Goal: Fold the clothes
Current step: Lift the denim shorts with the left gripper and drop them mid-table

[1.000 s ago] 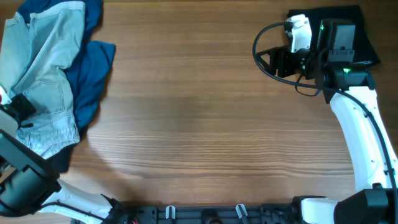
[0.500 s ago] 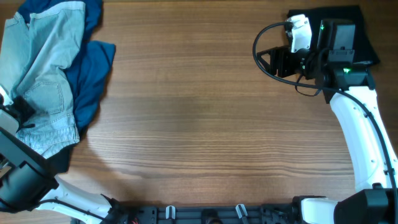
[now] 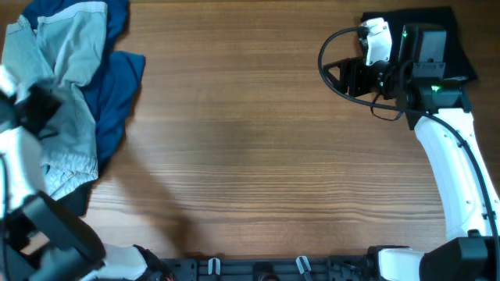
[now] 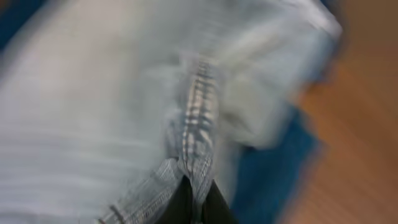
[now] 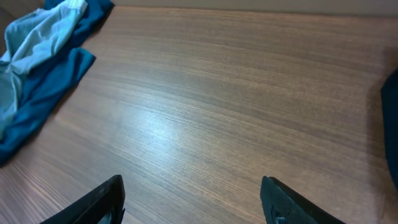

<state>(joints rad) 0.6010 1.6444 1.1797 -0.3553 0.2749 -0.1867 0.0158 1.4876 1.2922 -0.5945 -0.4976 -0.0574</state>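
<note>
The clothes, pale-blue denim pants (image 3: pixel 66 86), lie crumpled at the table's far left on top of a darker blue garment (image 3: pixel 117 78). My left gripper (image 3: pixel 41 109) sits over the pants' left side. In the blurred left wrist view its gripper (image 4: pixel 198 205) is shut on a stitched seam of the denim (image 4: pixel 199 118), and the fabric bunches up from the pinch. My right gripper (image 5: pixel 193 205) hangs open over bare wood at the back right, far from the pants (image 5: pixel 37 37), with nothing between its fingers (image 5: pixel 102 202).
The dark blue garment (image 5: pixel 43 87) spreads out under and to the right of the pants. A black mat (image 3: pixel 453 31) lies in the back right corner behind the right arm (image 3: pixel 449 156). The wooden tabletop (image 3: pixel 250 156) stretches between the two arms.
The left gripper has shut on the denim and moved up and toward the back, pulling the pants' lower part with it. The right arm has not moved.
</note>
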